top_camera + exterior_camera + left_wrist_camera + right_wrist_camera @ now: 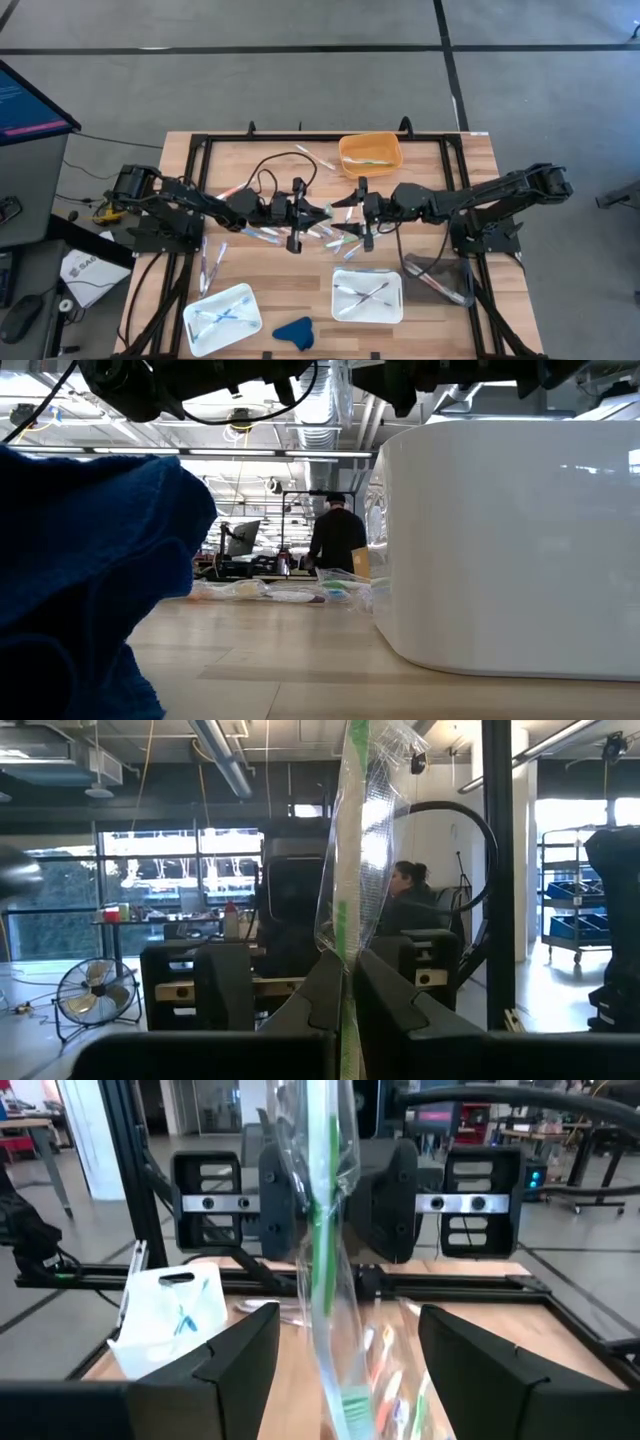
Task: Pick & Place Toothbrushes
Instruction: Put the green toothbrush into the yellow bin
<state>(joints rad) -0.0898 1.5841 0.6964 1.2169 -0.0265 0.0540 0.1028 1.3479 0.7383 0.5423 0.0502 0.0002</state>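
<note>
My left gripper is clamped tight on a green-and-white toothbrush sealed in a crinkly clear plastic wrapper, holding it upright above the middle of the wooden bench. My right gripper faces it from the other side with its fingers spread wide; the same wrapped brush hangs between them, and neither finger touches the wrapper.

Below the two grippers, more wrapped toothbrushes, thin white sticks with blue, green and pink accents, lie scattered across the centre of the bench. A few more lie near the left edge. Others rest crossed inside the two white rectangular trays: the left one and the right one, both near the front edge. An orange plastic bin sits at the back edge with a brush inside.

The black metal frame rims the bench, and a black cable loops behind my left arm. Bare wood lies between the scatter and the trays.

Only the high view shows the full layout. The low view is mostly blocked by a dark blue cloth lump and the white tray wall, with a strip of the scattered brushes and a person far behind. The left wrist view shows another person seated in the room beyond.
</note>
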